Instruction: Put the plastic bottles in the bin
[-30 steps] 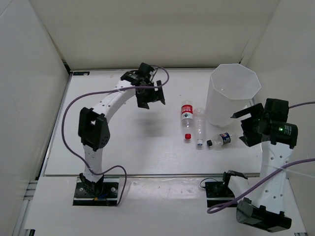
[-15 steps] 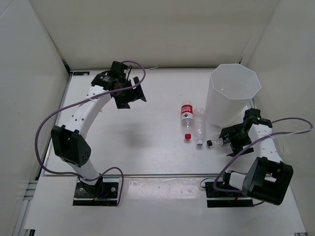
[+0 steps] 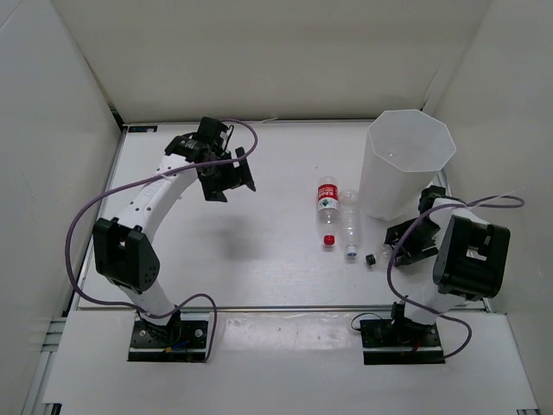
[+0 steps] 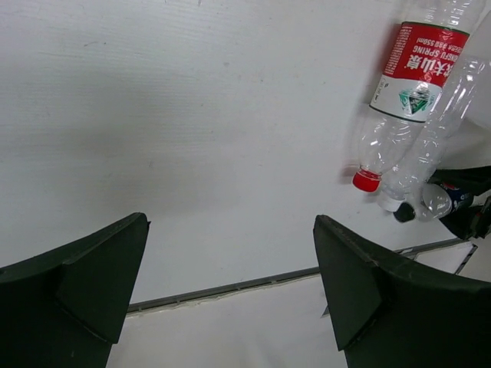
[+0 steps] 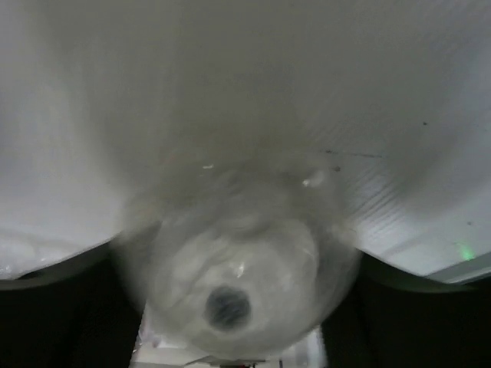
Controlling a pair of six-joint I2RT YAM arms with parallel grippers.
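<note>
The red-labelled bottle (image 3: 327, 201) with a red cap lies mid-table, and the plain bottle (image 3: 350, 221) lies alongside it on the right. The short bottle pokes its dark cap (image 3: 371, 258) out from my right gripper (image 3: 399, 245), which is shut on it at table level just below the bin (image 3: 406, 164). In the right wrist view the short bottle (image 5: 238, 261) fills the gap between the jaws, blurred. My left gripper (image 3: 226, 177) hangs open and empty, well left of the bottles. Its wrist view shows the red-labelled bottle (image 4: 414, 77), the plain bottle (image 4: 439, 134) and the short bottle (image 4: 439, 201) beyond the left gripper (image 4: 230, 222).
White walls enclose the table on the left, back and right. The tall translucent bin stands at the back right, close to the right arm. The table's near edge strip (image 4: 230, 285) runs across the left wrist view.
My right arm has come down to the short bottle and its jaws have closed on it. My left gripper has swung left, away from the bottles, still open.
</note>
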